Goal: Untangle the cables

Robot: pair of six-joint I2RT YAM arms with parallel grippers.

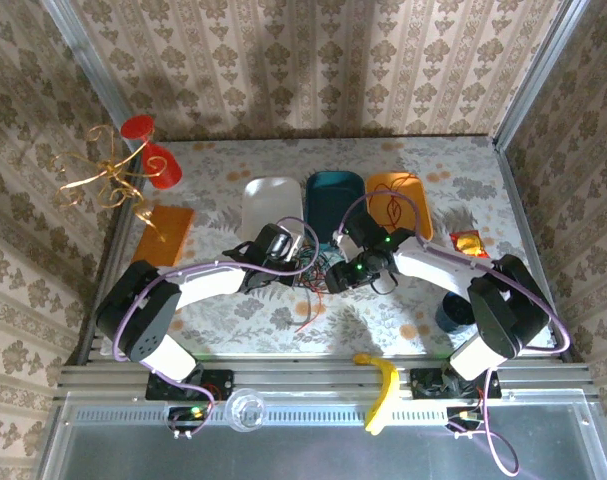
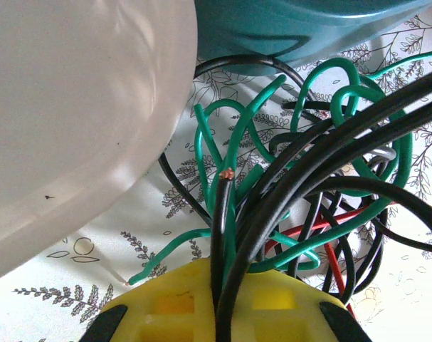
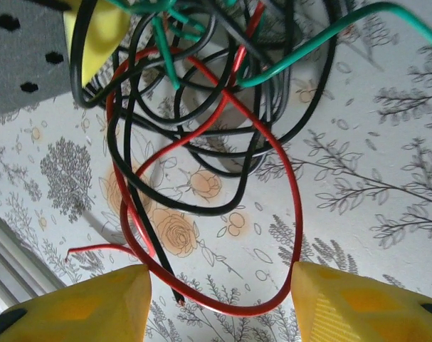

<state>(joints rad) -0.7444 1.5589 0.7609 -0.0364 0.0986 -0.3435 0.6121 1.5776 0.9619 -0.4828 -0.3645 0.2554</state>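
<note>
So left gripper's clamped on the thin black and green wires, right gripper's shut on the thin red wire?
No: right wrist view shows the right gripper open, the thin red wire looping between its fingers. Left gripper does clamp black and green wires.

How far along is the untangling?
Done: little; at most a thin reddish strand lying in the orange tray. In hand: left gripper shut on black cable and green cable strands; right gripper open astride a red cable loop. Left: the three colours are knotted in one bundle.
</note>
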